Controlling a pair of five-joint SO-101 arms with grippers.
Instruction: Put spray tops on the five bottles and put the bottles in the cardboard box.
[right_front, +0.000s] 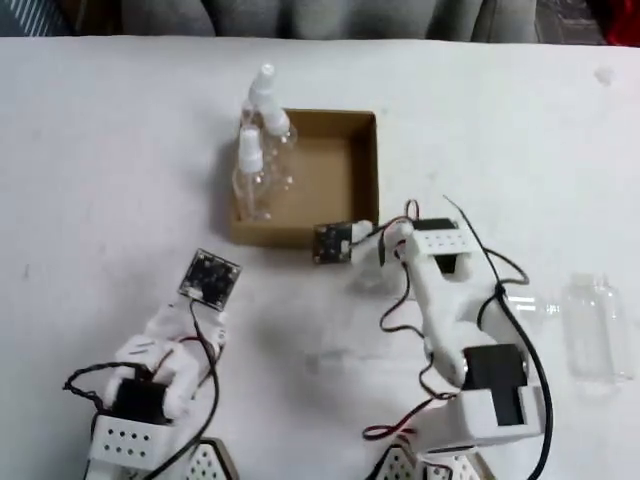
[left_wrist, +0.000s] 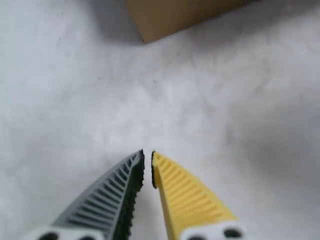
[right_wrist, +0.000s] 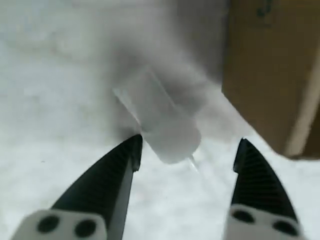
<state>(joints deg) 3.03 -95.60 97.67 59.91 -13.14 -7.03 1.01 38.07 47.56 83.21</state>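
Note:
The cardboard box (right_front: 345, 180) stands at the table's middle. Three clear bottles with white spray tops rest along its left side. A clear bottle without a top (right_front: 597, 327) lies at the far right. My right gripper (right_wrist: 190, 141) is open just in front of the box's near wall (right_wrist: 265, 75). A small clear cylinder with a thin tube (right_wrist: 162, 122) lies on the table between its fingertips. In the high view that gripper (right_front: 365, 262) sits by the box's near right corner. My left gripper (left_wrist: 147, 155) is shut and holds nothing, over bare table.
The box's near corner (left_wrist: 175, 17) lies ahead of the left gripper. The left arm (right_front: 160, 370) is at the front left. A second clear shape (right_front: 530, 305) lies beside the right arm (right_front: 450, 300). The table's far edge runs along the back.

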